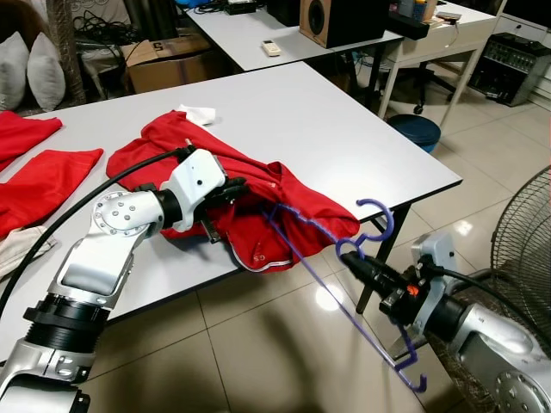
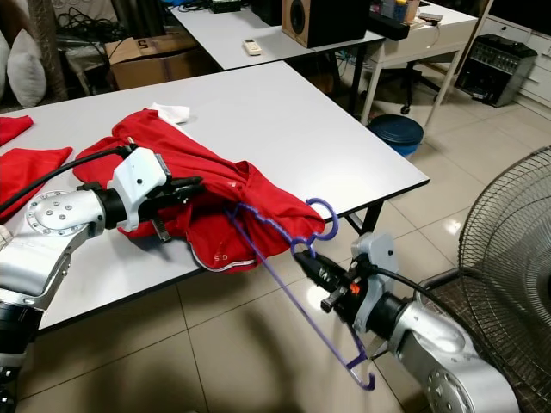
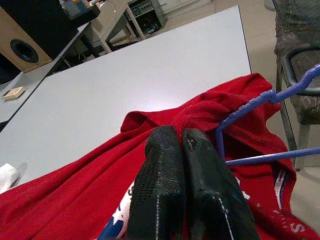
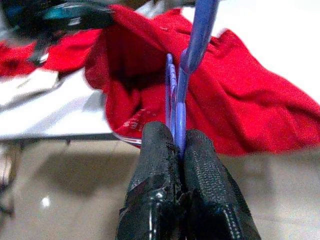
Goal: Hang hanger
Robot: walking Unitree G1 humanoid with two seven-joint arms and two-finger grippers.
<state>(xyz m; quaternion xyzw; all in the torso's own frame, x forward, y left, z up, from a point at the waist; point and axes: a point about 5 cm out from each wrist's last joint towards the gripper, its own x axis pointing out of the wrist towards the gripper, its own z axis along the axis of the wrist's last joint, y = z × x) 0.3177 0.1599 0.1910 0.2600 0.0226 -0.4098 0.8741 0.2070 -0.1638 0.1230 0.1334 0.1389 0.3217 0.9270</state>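
Note:
A red shirt [image 1: 297, 200] lies crumpled at the front edge of the white table [image 1: 344, 129], part of it drooping over the edge. My left gripper [image 1: 234, 191] rests on the shirt, its fingers [image 3: 165, 165] pressed together and shut on a fold of the red cloth. A purple hanger [image 4: 199, 35] has one end tucked inside the shirt; its hook [image 1: 387, 217] and long lower bar stick out past the table edge. My right gripper [image 1: 349, 252] is just off the table's front edge, shut on the hanger below the hook.
More red garments [image 1: 39, 176] lie at the table's left, and a white cloth [image 1: 200, 114] behind the shirt. A standing fan [image 1: 527, 228] is close on the right. A blue bin [image 1: 414, 131], a second table [image 1: 258, 34] and a cardboard box [image 1: 164, 60] stand behind.

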